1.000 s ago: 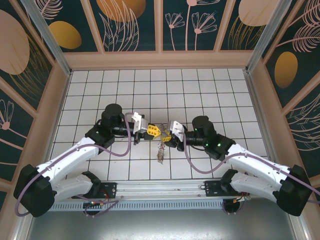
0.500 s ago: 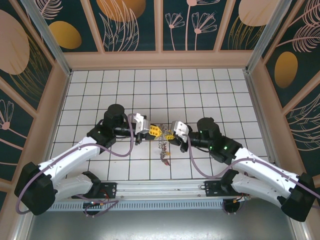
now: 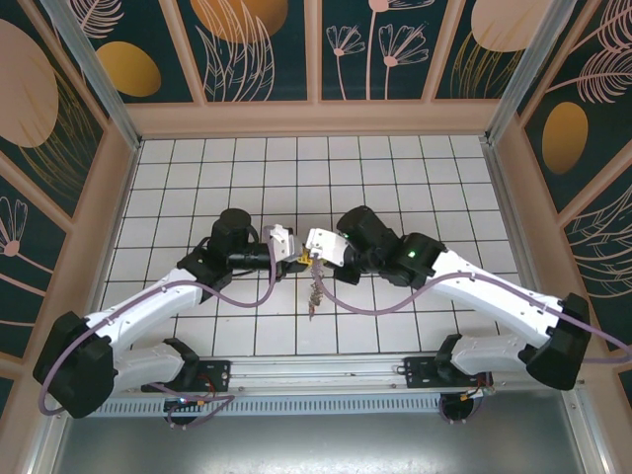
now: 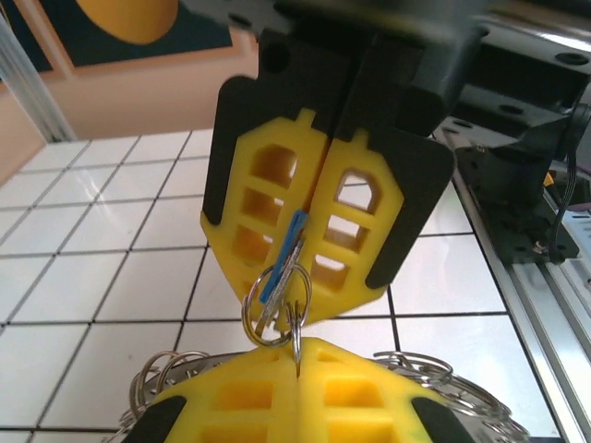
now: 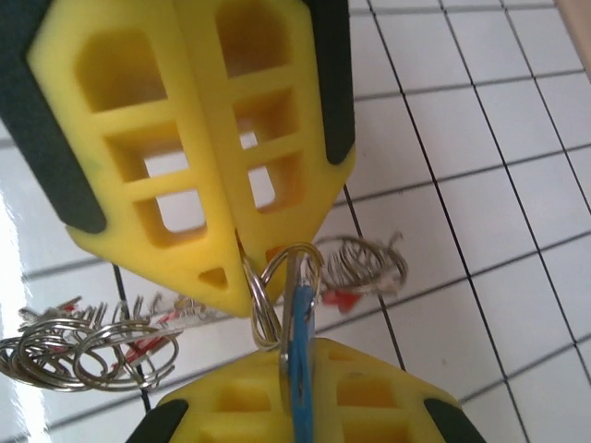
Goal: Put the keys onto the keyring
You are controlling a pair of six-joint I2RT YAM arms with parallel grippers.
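Observation:
My left gripper (image 3: 292,256) and right gripper (image 3: 318,247) meet tip to tip above the mid floor. In the left wrist view my left gripper (image 4: 299,353) is shut on a thin metal ring of the keyring (image 4: 297,334), seen edge-on. Opposite it the right gripper (image 4: 307,300) is shut on a blue key (image 4: 284,254). The right wrist view shows the same: right gripper (image 5: 297,362) clamps the blue key (image 5: 300,369), whose small ring links with the ring pinched in the left gripper (image 5: 242,281). The remaining keys (image 3: 314,296) dangle below.
Loose split rings and red key heads (image 5: 88,346) hang behind the grippers above the white tiled floor (image 3: 197,188). Patterned walls (image 3: 316,59) enclose the floor, and the rail with the arm bases (image 3: 316,380) runs along the near edge.
The right arm has swung left and forward, bringing its gripper against the left gripper. The hanging bunch has shifted slightly left. The left arm has lowered its gripper a little.

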